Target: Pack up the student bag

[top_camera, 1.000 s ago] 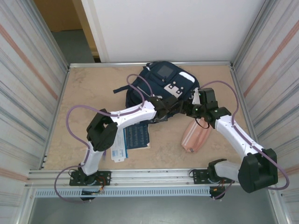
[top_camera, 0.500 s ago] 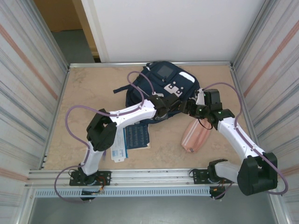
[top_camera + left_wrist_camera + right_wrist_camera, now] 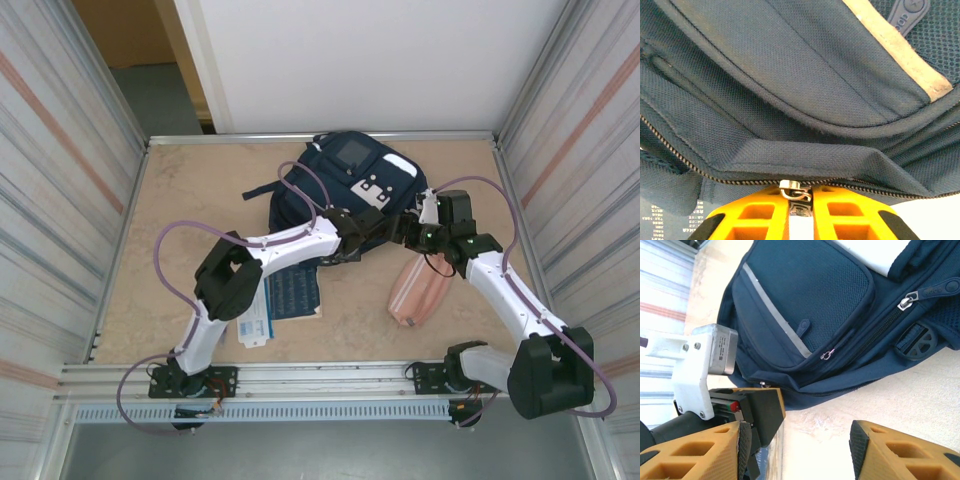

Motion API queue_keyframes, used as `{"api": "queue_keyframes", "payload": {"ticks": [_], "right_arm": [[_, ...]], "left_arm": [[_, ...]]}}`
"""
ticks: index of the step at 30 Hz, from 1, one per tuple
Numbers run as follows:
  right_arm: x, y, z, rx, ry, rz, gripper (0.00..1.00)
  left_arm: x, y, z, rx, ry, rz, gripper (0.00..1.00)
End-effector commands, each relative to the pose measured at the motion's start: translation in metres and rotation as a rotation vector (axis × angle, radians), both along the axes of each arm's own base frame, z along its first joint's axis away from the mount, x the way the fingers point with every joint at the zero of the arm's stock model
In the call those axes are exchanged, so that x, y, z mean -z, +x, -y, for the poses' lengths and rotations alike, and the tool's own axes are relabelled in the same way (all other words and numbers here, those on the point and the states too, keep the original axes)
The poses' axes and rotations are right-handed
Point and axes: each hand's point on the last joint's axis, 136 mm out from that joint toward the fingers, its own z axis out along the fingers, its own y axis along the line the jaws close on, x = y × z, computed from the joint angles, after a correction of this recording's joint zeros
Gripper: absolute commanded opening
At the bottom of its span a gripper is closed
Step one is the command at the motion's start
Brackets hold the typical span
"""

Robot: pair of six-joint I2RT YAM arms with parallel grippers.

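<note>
Student bag (image 3: 345, 180), navy, on tabletop (image 3: 200, 200). Left end effector (image 3: 801, 212) narrow, pinching its metal zipper pull (image 3: 795, 191). Right end effector (image 3: 797, 435) spread apart, empty, alongside.

- Far-left surface (image 3: 175, 210): bare, open passage.
- Far centre: student bag (image 3: 345, 175) blocks the way.
- Near centre: bare strip between booklets (image 3: 285, 295) and pink pouch (image 3: 420, 290).
</note>
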Motion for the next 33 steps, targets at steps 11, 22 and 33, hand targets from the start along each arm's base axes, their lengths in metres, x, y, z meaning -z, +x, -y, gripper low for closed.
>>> {"api": "queue_keyframes", "payload": {"ticks": [11,22,33], "right_arm": [[0.002,-0.001,-0.005,-0.039,0.020,0.002,0.56],[0.066,0.003,0.005,0.444,0.088,-0.575,0.73],[0.088,0.028,-0.061,0.607,0.350,-0.771,0.68]], "left_arm": [[-0.045,0.003,-0.004,0.052,-0.069,0.032,0.00],[-0.060,-0.007,0.031,0.271,-0.369,0.004,0.00],[-0.054,-0.020,0.056,0.347,-0.478,-0.045,0.00]]}}
